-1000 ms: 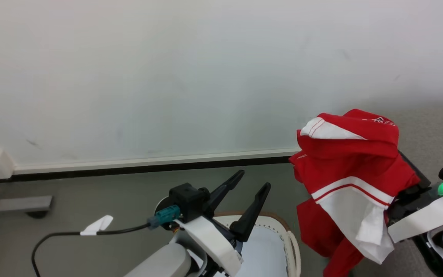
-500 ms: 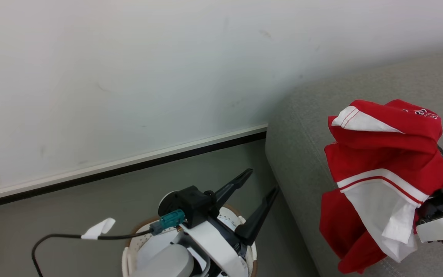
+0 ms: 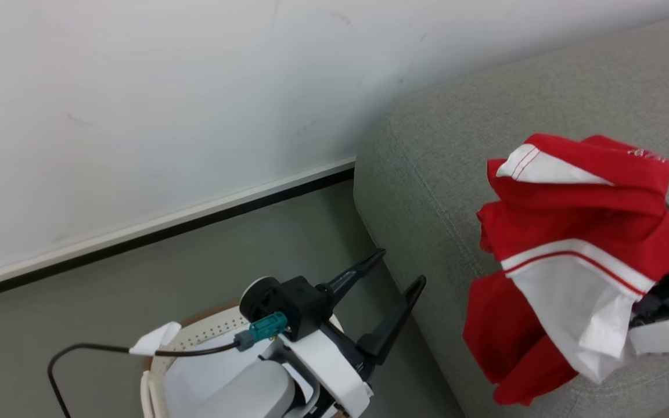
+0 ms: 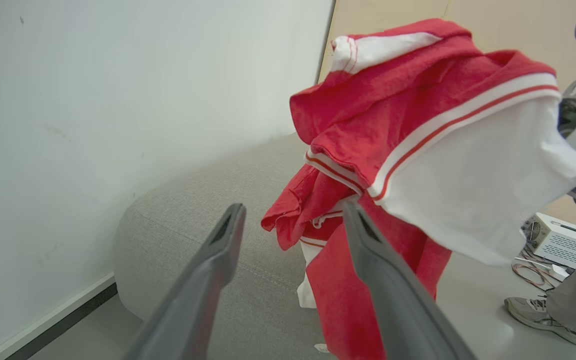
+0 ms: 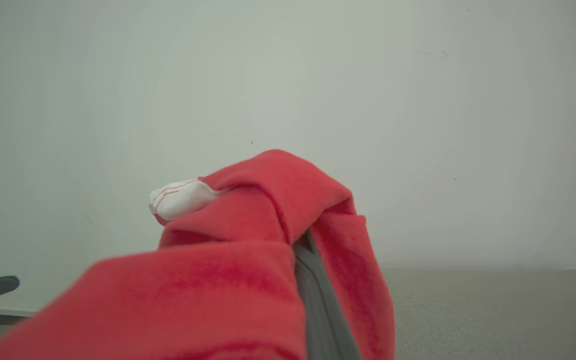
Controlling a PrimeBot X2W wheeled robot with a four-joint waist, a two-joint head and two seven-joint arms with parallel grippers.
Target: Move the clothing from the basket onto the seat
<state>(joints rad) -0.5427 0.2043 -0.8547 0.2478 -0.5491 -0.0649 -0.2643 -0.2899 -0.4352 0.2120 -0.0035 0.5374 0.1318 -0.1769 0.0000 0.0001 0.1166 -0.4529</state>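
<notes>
While our left pincer (image 3: pixel 401 267) hangs released above the basket (image 3: pixel 195 335), the clothing (image 3: pixel 572 232) drapes over our right pincer (image 5: pixel 309 265), whose fingers are buried in the cloth and grip it. It hangs aloft over the seat (image 3: pixel 427 174), with the wall (image 3: pixel 166 87) behind.

Left fingers (image 3: pixel 396 313) spread, right fingers (image 5: pixel 318 305) seemingly closed

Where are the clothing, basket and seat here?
clothing (image 3: pixel 572 220), head view, red fold above the striped band.
basket (image 3: pixel 207 331), head view, perforated white wall near the rim.
seat (image 3: pixel 427 145), head view, grey rounded corner.
</notes>
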